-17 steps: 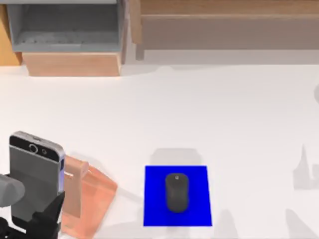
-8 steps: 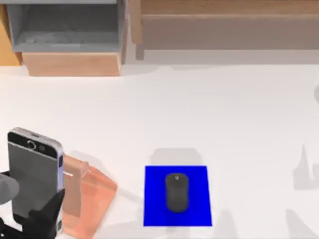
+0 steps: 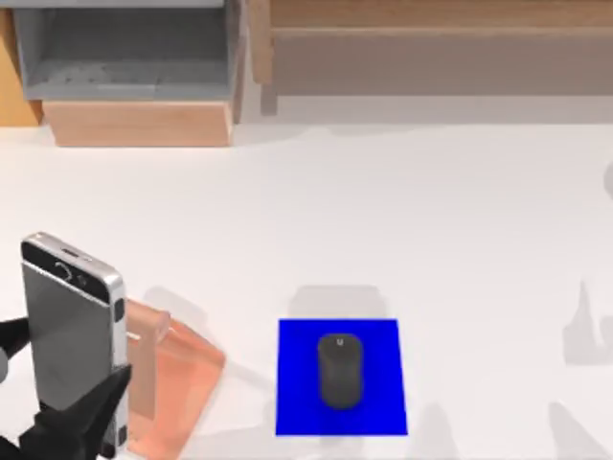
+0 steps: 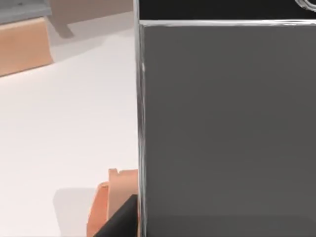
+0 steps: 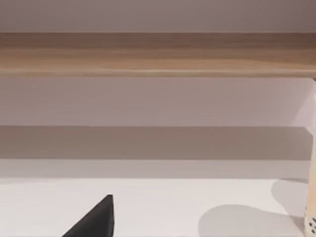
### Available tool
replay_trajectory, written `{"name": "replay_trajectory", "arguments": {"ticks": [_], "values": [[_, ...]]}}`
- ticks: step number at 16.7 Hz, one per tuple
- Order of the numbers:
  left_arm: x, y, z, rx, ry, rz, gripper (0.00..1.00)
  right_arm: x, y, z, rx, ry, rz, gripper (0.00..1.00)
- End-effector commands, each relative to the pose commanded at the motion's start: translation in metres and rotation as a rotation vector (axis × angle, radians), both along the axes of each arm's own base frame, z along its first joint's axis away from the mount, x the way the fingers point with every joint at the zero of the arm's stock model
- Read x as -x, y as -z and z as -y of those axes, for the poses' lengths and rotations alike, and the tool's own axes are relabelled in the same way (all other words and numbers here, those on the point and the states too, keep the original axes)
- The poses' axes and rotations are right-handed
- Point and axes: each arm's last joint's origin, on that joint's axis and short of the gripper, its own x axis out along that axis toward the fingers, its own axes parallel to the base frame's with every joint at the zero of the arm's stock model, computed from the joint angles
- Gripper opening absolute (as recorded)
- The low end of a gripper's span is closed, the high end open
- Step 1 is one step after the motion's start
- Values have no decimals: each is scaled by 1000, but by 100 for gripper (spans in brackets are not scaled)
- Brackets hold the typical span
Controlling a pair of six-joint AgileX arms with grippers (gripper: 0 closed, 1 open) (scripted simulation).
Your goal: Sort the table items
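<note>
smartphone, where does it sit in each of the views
Top view: smartphone at the table's left near edge, held by the left gripper.
Left wrist view: smartphone close up, across most of the picture.
Right wrist view: not in it.
Shared landmark: the salmon-pink stand beside the phone.

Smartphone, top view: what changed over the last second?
The smartphone, held in the left gripper, rose away from the near edge, now tilted differently above the pink stand. Grip unchanged. The mouse and blue mat stayed put.
</note>
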Motion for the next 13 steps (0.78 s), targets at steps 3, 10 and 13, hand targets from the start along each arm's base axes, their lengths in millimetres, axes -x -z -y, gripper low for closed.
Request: {"name": "replay_trajectory", "arguments": {"ticks": [3,10,13], "values": [[-13,17,7,-67,-49,-17,0,0,0,0,0,0,0,100],[-39,42,24,-121,-147,-36,0,0,0,0,0,0,0,100],[-43,46,27,-121,-160,-44,0,0,0,0,0,0,0,100]]}}
